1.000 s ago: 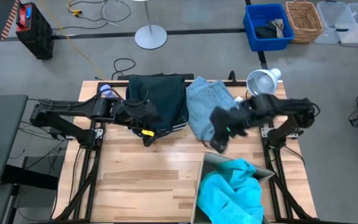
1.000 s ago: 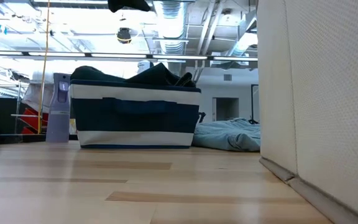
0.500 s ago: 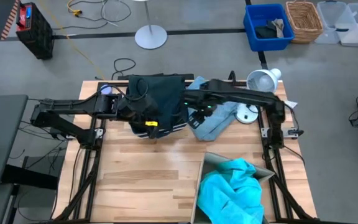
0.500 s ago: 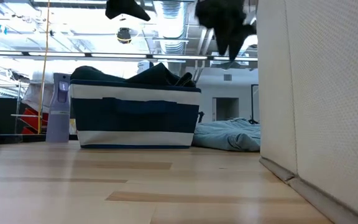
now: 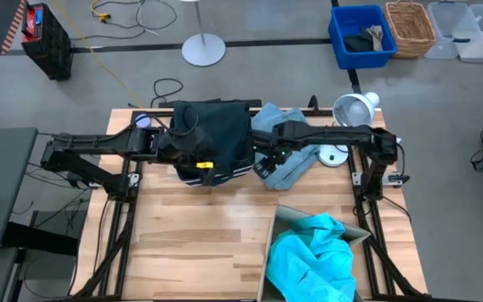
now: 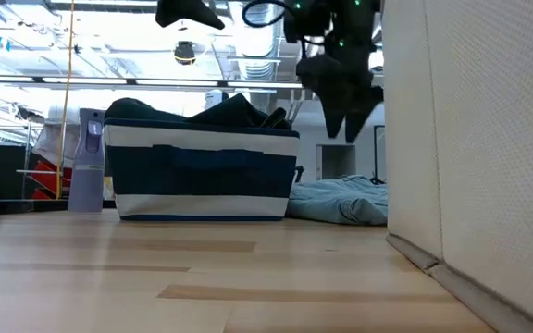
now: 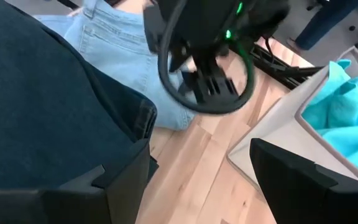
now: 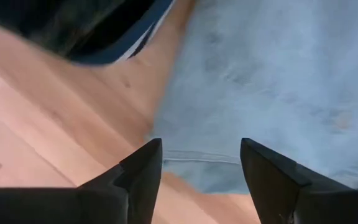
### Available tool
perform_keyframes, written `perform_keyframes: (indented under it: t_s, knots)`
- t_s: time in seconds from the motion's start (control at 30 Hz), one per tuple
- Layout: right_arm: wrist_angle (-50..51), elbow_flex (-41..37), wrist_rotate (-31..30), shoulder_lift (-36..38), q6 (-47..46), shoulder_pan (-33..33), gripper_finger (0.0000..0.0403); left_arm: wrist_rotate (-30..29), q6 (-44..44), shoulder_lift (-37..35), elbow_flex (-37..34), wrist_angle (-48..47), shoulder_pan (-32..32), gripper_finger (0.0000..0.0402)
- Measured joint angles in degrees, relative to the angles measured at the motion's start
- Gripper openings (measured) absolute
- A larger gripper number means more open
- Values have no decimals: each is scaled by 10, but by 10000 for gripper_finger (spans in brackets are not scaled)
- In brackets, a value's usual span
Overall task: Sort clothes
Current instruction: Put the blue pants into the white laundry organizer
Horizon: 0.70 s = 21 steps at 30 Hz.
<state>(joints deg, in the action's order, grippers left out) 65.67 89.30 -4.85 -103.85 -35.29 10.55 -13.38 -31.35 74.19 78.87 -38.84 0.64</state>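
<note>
Left gripper hung over the dark navy-teal clothes in the striped bin, jaws spread, empty. Right gripper hovered above the pale grey-blue garment on the bench; its wrist view showed jaws apart.

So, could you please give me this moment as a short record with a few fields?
left gripper: open, empty, over the dark navy-teal garments in the striped fabric bin
right gripper: open, empty, above the pale grey-blue denim garment
turquoise garment: in the beige fabric box
table: light wood
</note>
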Motion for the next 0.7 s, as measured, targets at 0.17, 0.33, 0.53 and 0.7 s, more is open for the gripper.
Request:
perform_keyframes:
  t_s: [0.17, 0.33, 0.53, 0.7]
  knots:
    - [-26, -66, 7, 5, -6, 4, 246, -4, 7, 0, 0, 13, -1, 271]
    - [-97, -120, 12, 5, -29, 3, 250, -4, 6, 0, 0, 27, -7, 271]
    - [-137, -156, 13, 5, -52, 21, 250, -4, 0, 0, 0, 26, -7, 271]
    - [-182, -208, 34, 5, -54, 27, 250, -5, -9, 0, 0, 25, -7, 271]
